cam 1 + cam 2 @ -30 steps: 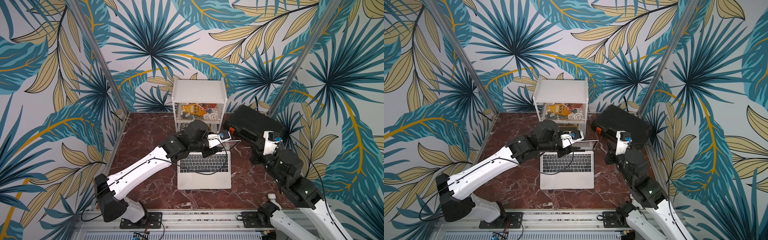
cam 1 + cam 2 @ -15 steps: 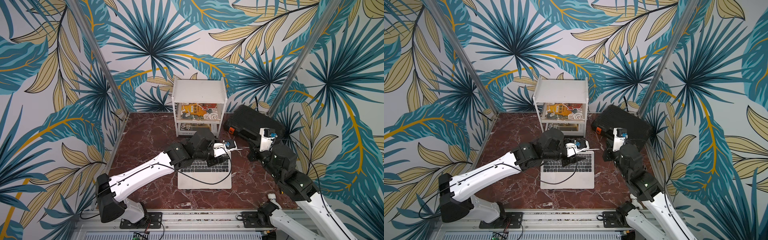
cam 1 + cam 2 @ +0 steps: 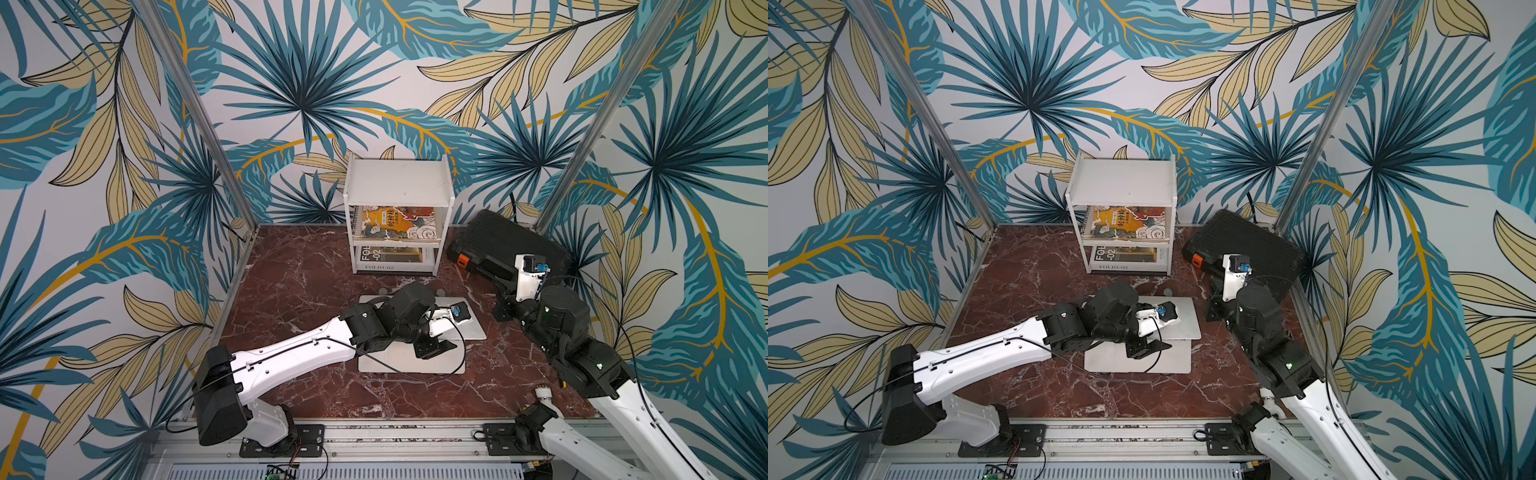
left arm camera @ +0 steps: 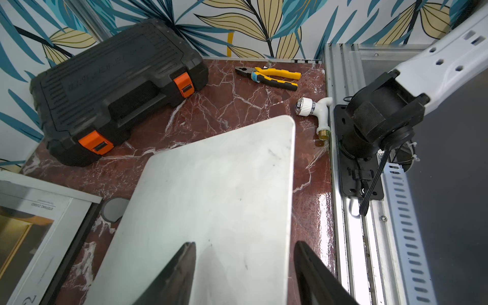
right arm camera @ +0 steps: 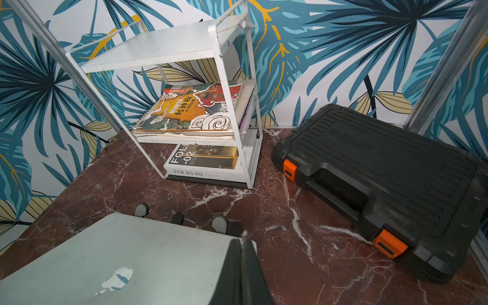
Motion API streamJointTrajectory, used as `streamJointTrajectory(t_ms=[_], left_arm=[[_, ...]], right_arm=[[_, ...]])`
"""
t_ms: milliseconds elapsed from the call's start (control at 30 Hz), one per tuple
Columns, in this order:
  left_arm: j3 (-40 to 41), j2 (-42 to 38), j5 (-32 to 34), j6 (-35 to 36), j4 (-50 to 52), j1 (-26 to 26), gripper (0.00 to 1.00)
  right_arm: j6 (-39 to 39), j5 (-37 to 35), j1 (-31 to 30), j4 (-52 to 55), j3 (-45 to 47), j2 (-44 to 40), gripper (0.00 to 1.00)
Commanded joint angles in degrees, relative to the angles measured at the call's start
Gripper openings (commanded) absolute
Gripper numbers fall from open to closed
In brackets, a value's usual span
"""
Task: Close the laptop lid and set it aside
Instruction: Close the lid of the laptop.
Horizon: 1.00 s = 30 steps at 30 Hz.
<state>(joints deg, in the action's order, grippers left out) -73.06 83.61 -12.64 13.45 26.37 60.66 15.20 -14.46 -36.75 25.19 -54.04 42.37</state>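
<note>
Laptop [image 3: 432, 365] sits in the middle of the red marble bench [image 3: 299, 291], in front of a white shelf [image 3: 399, 183] with books on it. The laptop lid [image 3: 469, 329] is tipped low over the bottom half, silver side up, but it is not flat down yet. The left hand [image 4: 244, 245] is above the lid with its two black fingers [image 4: 179, 274] spread apart, holding nothing. The right hand [image 5: 243, 237] is pinched closed and empty, just beside the lid's right side. A black tool case [image 3: 507, 245] with orange latches lies at the back right. Yellow pliers [image 4: 269, 76] and a white tap [image 4: 314, 111] lie near the right arm's base.
</note>
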Motion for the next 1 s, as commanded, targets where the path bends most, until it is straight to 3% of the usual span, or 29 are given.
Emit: streamJointTrajectory(t_ms=[0,233,433,667,800,900,967], left_arm=[[1.3,-2.6,-0.3,-2.2,-0.6,0.0,0.65],[0.5,-6.9,-2.2,-1.8,-0.4,0.1,0.7],[-0.4,-12.6,-3.6,-0.1,-1.3,0.2,0.76],[-1.3,-17.1,4.2,-4.1,-2.1,-1.9,0.77],[0.8,-19.0,6.7,-10.5,-4.8,-7.5,0.74],[2.4,-19.7,10.8,-11.6,-4.6,-9.1,0.73],[3.7,-19.9,11.2,-11.6,-4.3,-9.7,0.67]], right_arm=[[-0.6,1.6,-0.2,-1.1,0.1,-0.3,0.02],[-0.4,5.1,-0.2,-2.8,1.2,0.6,0.03],[-1.3,13.5,-0.2,-4.5,0.9,3.3,0.02],[0.1,24.8,-0.2,-7.4,1.4,8.3,0.0],[1.0,25.9,-0.5,-9.4,3.1,9.4,0.0],[1.0,27.2,-0.9,-10.0,4.1,9.9,0.0],[0.7,27.8,-1.7,-10.2,5.0,10.3,0.0]])
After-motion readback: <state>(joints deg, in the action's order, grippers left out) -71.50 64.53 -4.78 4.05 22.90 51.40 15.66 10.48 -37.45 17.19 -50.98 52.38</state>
